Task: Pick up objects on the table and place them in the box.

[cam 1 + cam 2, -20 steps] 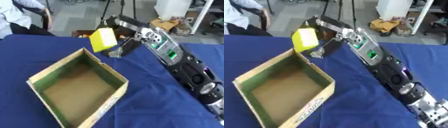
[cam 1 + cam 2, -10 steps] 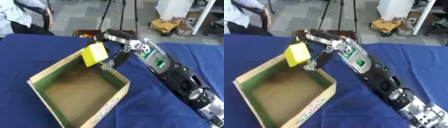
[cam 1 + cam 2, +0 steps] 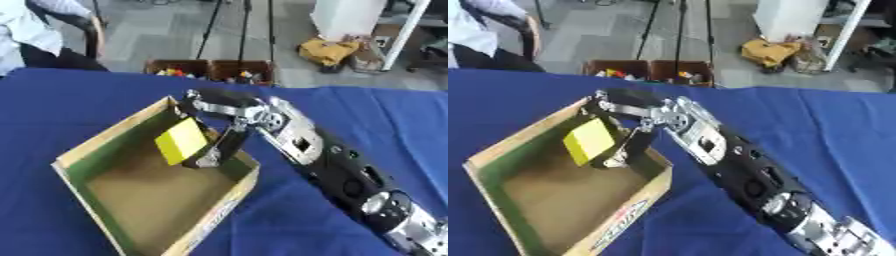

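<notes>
On the blue table (image 3: 79, 100), your right hand (image 3: 214, 127) reached over the open cardboard box (image 3: 131, 210), fingers and thumb pinching a yellow block (image 3: 181, 141) above it.

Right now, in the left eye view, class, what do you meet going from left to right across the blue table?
Cardboard box → yellow block, held over the box → right hand gripping it → the robot's right arm, running off toward the lower right corner.

Yellow block (image 3: 181, 140); tan cardboard box (image 3: 105, 140), green inner walls; blue tablecloth (image 3: 52, 100)
</notes>
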`<state>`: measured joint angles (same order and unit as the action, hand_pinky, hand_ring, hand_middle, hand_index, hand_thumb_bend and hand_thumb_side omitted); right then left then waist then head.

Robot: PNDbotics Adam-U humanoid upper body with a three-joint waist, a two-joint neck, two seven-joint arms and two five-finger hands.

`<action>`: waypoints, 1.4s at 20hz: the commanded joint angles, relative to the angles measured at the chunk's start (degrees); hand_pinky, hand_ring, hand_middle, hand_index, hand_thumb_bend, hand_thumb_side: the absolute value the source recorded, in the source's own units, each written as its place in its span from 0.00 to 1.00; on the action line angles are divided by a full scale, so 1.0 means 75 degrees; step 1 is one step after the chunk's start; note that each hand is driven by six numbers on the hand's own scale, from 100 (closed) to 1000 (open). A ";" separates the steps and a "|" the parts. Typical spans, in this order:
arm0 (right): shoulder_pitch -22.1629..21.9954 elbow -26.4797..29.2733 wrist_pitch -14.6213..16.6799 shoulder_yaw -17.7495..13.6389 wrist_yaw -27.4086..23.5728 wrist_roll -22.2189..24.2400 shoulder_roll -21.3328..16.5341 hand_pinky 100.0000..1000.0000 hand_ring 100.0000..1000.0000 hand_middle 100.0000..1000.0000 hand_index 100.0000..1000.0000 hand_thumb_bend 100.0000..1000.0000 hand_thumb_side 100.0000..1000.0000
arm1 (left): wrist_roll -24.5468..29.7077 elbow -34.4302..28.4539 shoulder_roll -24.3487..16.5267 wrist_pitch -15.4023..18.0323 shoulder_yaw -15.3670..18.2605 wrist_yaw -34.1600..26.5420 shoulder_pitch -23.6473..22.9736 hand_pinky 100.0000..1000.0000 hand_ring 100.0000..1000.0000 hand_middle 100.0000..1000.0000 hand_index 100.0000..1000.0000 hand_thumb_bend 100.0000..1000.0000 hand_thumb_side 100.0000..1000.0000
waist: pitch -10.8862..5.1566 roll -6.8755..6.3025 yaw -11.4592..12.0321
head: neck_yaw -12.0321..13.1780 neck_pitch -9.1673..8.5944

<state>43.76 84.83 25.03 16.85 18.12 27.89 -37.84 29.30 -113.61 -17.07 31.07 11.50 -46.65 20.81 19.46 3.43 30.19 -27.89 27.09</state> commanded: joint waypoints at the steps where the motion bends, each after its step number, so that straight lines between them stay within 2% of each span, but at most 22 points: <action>1: 0.0062 0.0213 0.0188 0.0058 0.0150 0.0132 -0.0039 0.46 0.47 0.16 0.36 0.00 0.07 | 0.0036 -0.0131 -0.0080 -0.0019 0.0004 -0.0019 0.0097 0.72 0.73 0.87 0.96 0.00 0.98 | -0.0008 0.0096 -0.0003 | 0.0002 -0.0087; 6: -0.0011 0.0371 0.0281 0.0142 0.0193 0.0432 -0.0012 0.53 0.54 0.25 0.44 0.00 0.09 | 0.0031 -0.0131 -0.0084 -0.0031 0.0012 -0.0025 0.0119 0.72 0.73 0.87 0.96 0.00 0.98 | 0.0000 0.0110 -0.0018 | 0.0003 -0.0101; 8: -0.0042 0.0419 0.0340 0.0177 0.0265 0.0619 0.0006 0.58 0.60 0.31 0.48 0.00 0.09 | 0.0026 -0.0131 -0.0084 -0.0045 0.0015 -0.0022 0.0127 0.72 0.73 0.87 0.96 0.00 0.98 | 0.0004 0.0123 -0.0026 | 0.0005 -0.0100; 9: -0.0052 0.0442 0.0366 0.0177 0.0283 0.0696 0.0013 0.63 0.65 0.39 0.54 0.00 0.10 | 0.0023 -0.0131 -0.0084 -0.0052 0.0017 -0.0020 0.0131 0.72 0.73 0.87 0.96 0.00 0.98 | 0.0005 0.0128 -0.0028 | 0.0004 -0.0102; 10: -0.0061 0.0472 0.0400 0.0171 0.0290 0.0762 0.0012 0.64 0.67 0.40 0.56 0.00 0.10 | 0.0019 -0.0131 -0.0085 -0.0057 0.0019 -0.0020 0.0135 0.72 0.73 0.87 0.96 0.00 0.98 | 0.0005 0.0131 -0.0034 | 0.0006 -0.0105; 11: -0.0065 0.0509 0.0438 0.0157 0.0288 0.0809 0.0006 0.69 0.74 0.49 0.64 0.13 0.17 | 0.0014 -0.0131 -0.0085 -0.0062 0.0022 -0.0020 0.0138 0.72 0.73 0.87 0.96 0.00 0.97 | 0.0006 0.0134 -0.0042 | 0.0009 -0.0111; 12: -0.0067 0.0555 0.0494 0.0140 0.0279 0.0839 -0.0004 0.71 0.76 0.51 0.67 0.19 0.22 | 0.0010 -0.0131 -0.0084 -0.0069 0.0023 -0.0019 0.0144 0.72 0.73 0.87 0.96 0.00 0.97 | 0.0009 0.0137 -0.0052 | 0.0012 -0.0115; 13: -0.0069 0.0600 0.0556 0.0119 0.0262 0.0853 -0.0015 0.75 0.80 0.56 0.71 0.30 0.32 | 0.0010 -0.0131 -0.0083 -0.0076 0.0023 -0.0016 0.0149 0.72 0.73 0.87 0.96 0.00 0.98 | 0.0011 0.0140 -0.0061 | 0.0014 -0.0119; 15: -0.0078 0.0663 0.0662 0.0071 0.0231 0.0839 -0.0039 0.80 0.84 0.62 0.73 0.38 0.41 | 0.0008 -0.0131 -0.0079 -0.0087 0.0027 -0.0011 0.0156 0.72 0.73 0.87 0.96 0.00 0.98 | 0.0015 0.0147 -0.0069 | 0.0016 -0.0121; 21: -0.0128 0.0720 0.0799 -0.0017 0.0216 0.0719 -0.0091 0.83 0.88 0.67 0.76 0.41 0.55 | 0.0004 -0.0131 -0.0068 -0.0095 0.0038 -0.0002 0.0149 0.72 0.73 0.87 0.96 0.00 0.97 | 0.0018 0.0153 -0.0056 | 0.0011 -0.0126; 28: -0.0175 0.1053 0.0628 -0.0230 -0.0259 0.0439 -0.0245 0.83 0.87 0.63 0.74 0.40 0.50 | -0.0003 -0.0131 -0.0062 -0.0112 0.0053 0.0019 0.0140 0.72 0.72 0.87 0.96 0.00 0.98 | 0.0022 0.0149 -0.0116 | 0.0026 -0.0152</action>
<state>41.78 91.10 29.91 16.19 17.39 31.77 -37.93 29.35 -113.61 -16.64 30.40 11.53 -46.60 21.28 19.52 4.01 29.32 -27.82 26.61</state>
